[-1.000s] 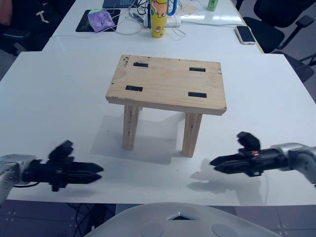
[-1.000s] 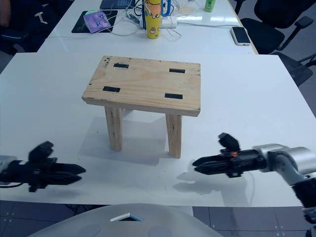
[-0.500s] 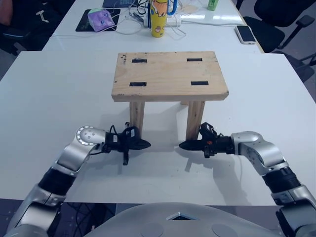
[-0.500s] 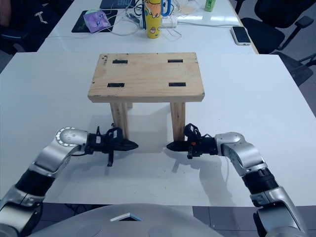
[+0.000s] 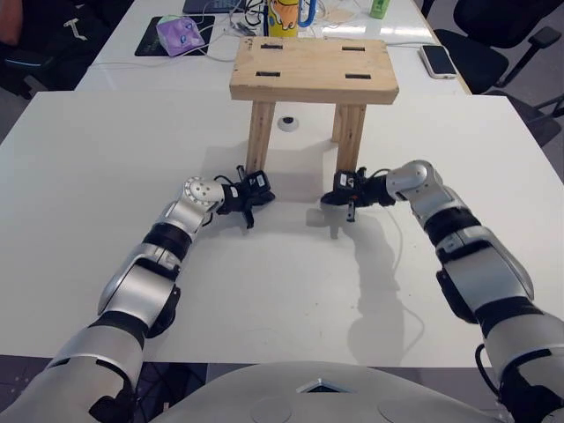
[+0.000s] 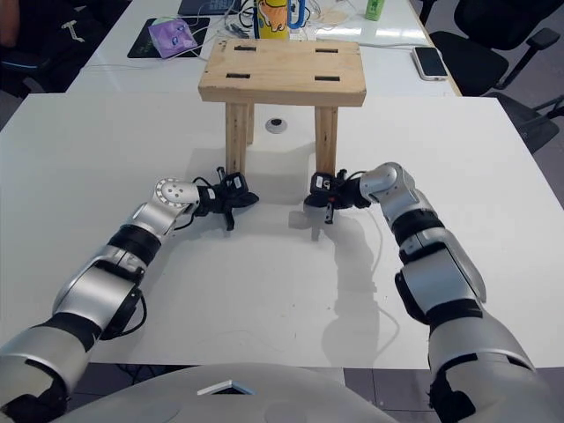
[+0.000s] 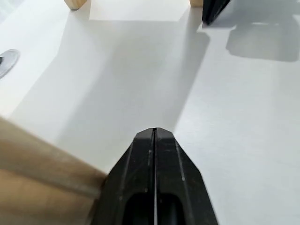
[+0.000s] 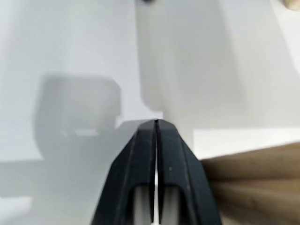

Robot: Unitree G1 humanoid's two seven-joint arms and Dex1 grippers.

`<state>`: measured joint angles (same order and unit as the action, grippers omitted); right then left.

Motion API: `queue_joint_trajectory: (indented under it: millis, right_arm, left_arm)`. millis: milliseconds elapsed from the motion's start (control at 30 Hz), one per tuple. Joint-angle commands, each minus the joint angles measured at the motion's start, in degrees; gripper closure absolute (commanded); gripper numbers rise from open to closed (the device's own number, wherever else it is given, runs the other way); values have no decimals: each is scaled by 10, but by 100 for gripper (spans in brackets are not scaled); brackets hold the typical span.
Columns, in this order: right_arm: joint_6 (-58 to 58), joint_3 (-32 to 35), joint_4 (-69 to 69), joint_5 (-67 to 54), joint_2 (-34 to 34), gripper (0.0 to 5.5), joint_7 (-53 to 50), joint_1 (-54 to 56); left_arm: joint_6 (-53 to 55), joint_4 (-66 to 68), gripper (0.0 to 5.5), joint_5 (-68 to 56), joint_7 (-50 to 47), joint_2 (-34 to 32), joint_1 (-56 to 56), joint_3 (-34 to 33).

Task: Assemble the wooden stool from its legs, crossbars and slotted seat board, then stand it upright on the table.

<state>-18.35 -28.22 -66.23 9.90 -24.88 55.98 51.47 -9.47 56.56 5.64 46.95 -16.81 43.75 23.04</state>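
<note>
white tabletop spreads under everything, and we take the stool as our mark. behind it to the left, on a second desk, lies a purple object. the left gripper sits at the foot of the stool's near left leg. its fingers are pressed together on nothing, and the wood lies against their side in the left wrist view. just behind the far legs, a small grey disc rests on the table. the right gripper sits at the foot of the near right leg, likewise closed and empty. behind the stool to the right lies a phone. a second ago the stool stood mid-table, slightly askew, with both grippers well short of it. half a second ago they had reached its feet and it faced us squarely. now it stands near the table's far edge, so we judge the closed fingers shoved it away by the legs. it is whole and upright, so the task looks done bar drawing the arms back. pushing further could tip it off the edge.
</note>
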Motion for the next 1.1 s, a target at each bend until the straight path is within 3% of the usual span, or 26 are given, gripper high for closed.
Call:
queue_joint_trajectory:
  millis: [33, 200, 333, 467, 600, 733, 833, 1100]
  right_arm:
    - [-21, -14, -76, 67, 33, 550, -72, 57]
    - [-39, -11, -102, 116, 53, 550, -151, 72]
    - [-53, 49, -92, 70, 53, 550, -127, 39]
    - [27, 215, 7, -136, 72, 550, 8, -57]
    - [266, 297, 387, -336, 98, 550, -40, -301]
    - [408, 310, 631, -429, 169, 550, -217, -416]
    - [451, 283, 705, -340, 174, 550, -309, -434]
    - [366, 249, 739, -223, 208, 550, -409, -446]
  left_arm:
    - [-18, 107, 548, 33, -48, 5, 55, -14]
    - [-22, 169, 548, 51, -99, 18, 101, -36]
    - [-53, 135, 548, 16, -54, 33, 70, -75]
    - [-29, -102, 548, -95, -8, 30, -103, -141]
    - [62, -403, 548, -187, -99, 40, -308, -219]
    - [93, -539, 548, -243, -158, 69, -384, -255]
    - [86, -554, 548, -229, -200, 94, -371, -253]
    - [62, -532, 548, -134, -340, 152, -324, -232]
